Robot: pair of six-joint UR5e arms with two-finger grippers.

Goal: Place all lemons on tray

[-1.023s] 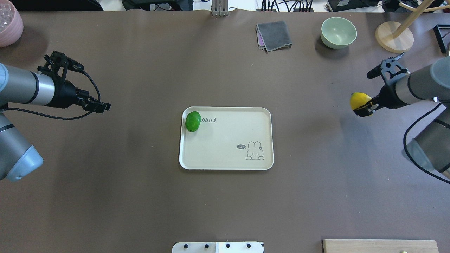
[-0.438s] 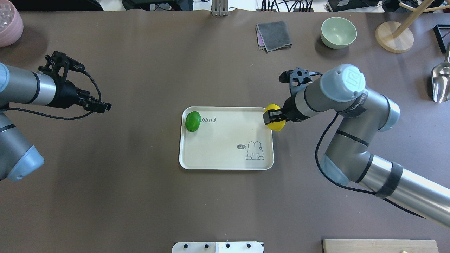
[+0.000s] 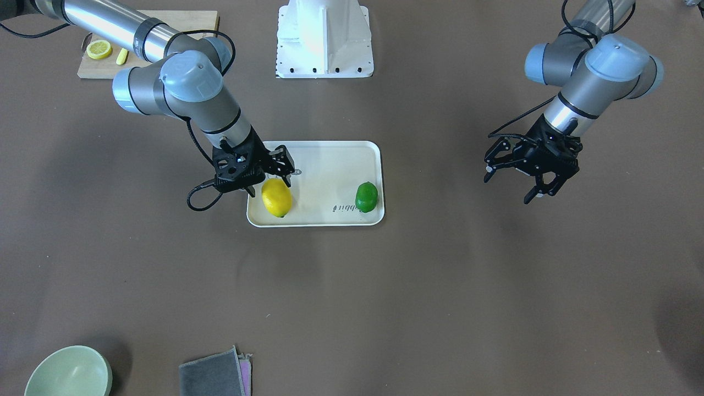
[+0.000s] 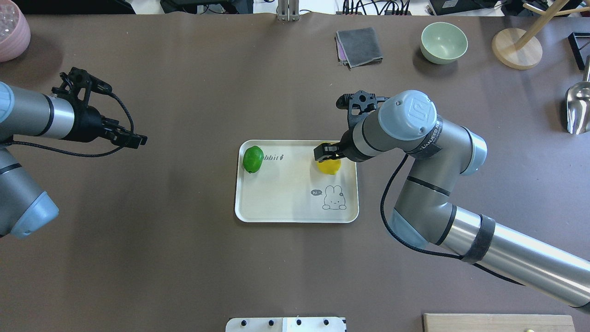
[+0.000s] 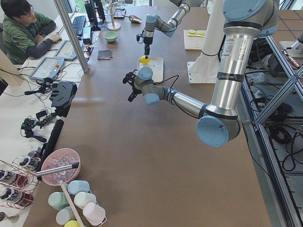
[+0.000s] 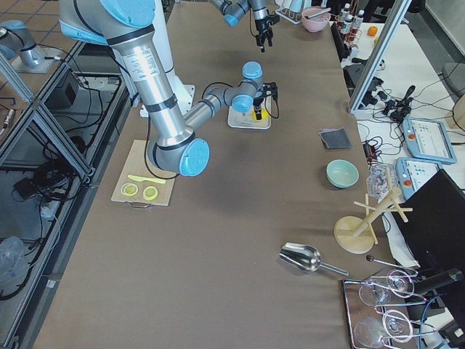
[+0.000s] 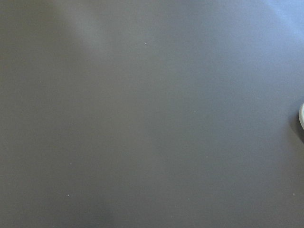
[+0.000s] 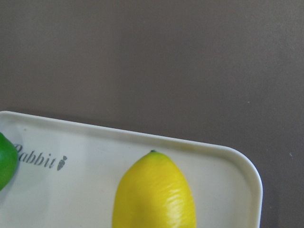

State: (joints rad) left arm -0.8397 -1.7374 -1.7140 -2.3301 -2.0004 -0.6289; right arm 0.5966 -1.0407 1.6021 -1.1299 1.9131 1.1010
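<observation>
The cream-white rectangular tray (image 4: 290, 193) with rounded corners, a grey rabbit drawing and "Rabbit" script lies flat. A glossy green oval lemon (image 4: 253, 159) rests on it beside the script at one short end. A slightly larger bright yellow oval lemon (image 4: 330, 167) is near the corner at the other end of the same long side, well apart.

free: tray (image 4: 295, 203) middle, between green lemon (image 4: 253, 159) and yellow lemon (image 4: 330, 167) | blocked: right arm (image 4: 405, 124) over tray's right end
</observation>
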